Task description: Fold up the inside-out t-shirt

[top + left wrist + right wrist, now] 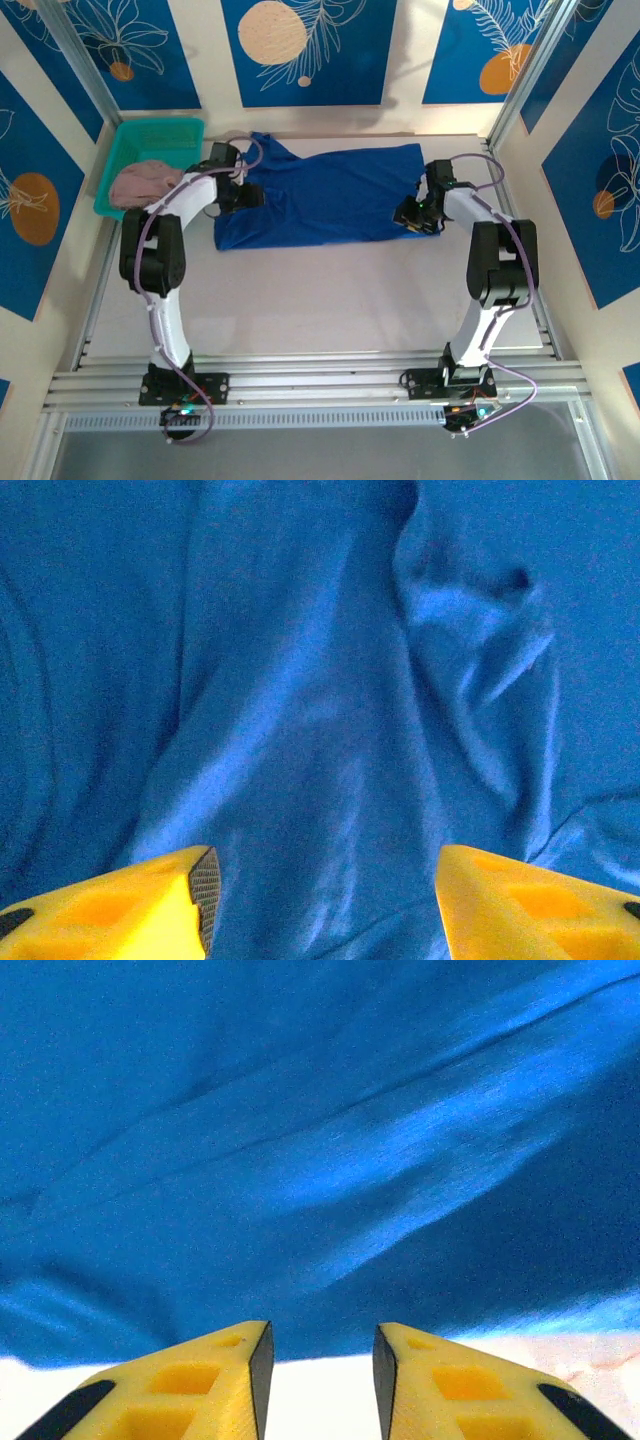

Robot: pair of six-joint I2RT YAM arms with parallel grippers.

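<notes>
Spreading t-shirt (320,195) flat | left fingers (120,910) wide, empty | right fingers (200,1390) narrowly parted, empty | next: pinch edges, fold.

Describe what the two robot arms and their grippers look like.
The left arm and right arm are white tubes with bulky black joints, each trailed by a thin lilac cable. The left gripper and right gripper carry chunky yellow fingers with moulded pockets and black ribbed pads.

Royal-blue t-shirt (330,195); pink garment (143,182); teal basket (152,135)
</notes>
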